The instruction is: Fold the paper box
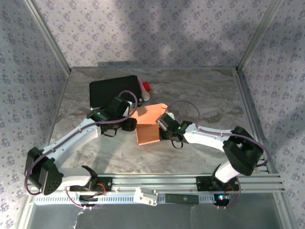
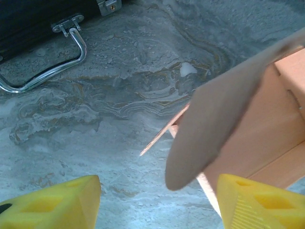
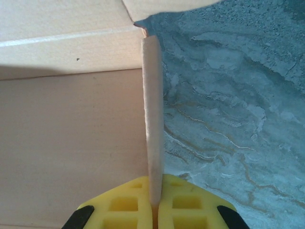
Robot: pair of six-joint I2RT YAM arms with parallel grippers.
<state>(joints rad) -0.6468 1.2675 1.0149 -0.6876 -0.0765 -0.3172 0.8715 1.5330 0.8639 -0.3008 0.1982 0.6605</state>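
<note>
Salmon-orange thin cardboard paper box [image 1: 147,129], part-folded, sits mid-table on the grey marbled tabletop [image 1: 200,95], btwn the two arms, w/ one flap raised toward the far side.

R gripper [image 1: 161,130] is at the box's right side. In the R wrist view its yellow fingers [image 3: 125,206] are pressed together on a thin upright cardboard wall of the box [image 3: 71,143], w/ the wall's edge running straight up from btwn the pads. So it's closed, pinching that panel.

L gripper [image 1: 132,124] is at the box's left side, just beside it. The L wrist view shows its yellow fingers [image 2: 52,205] wide apart w/ bare tabletop btwn them and nothing gripped. A rounded flap of the box [image 2: 214,124] hangs above the right-hand finger; can't tell if that finger touches the cardboard.

Black flat rectangular case [image 1: 113,91] lies far-left of the box, its chrome carry handle [image 2: 52,71] on the side toward the L gripper. A small red-and-white item [image 1: 145,89] lies just right of the case, too small to ID.
</note>
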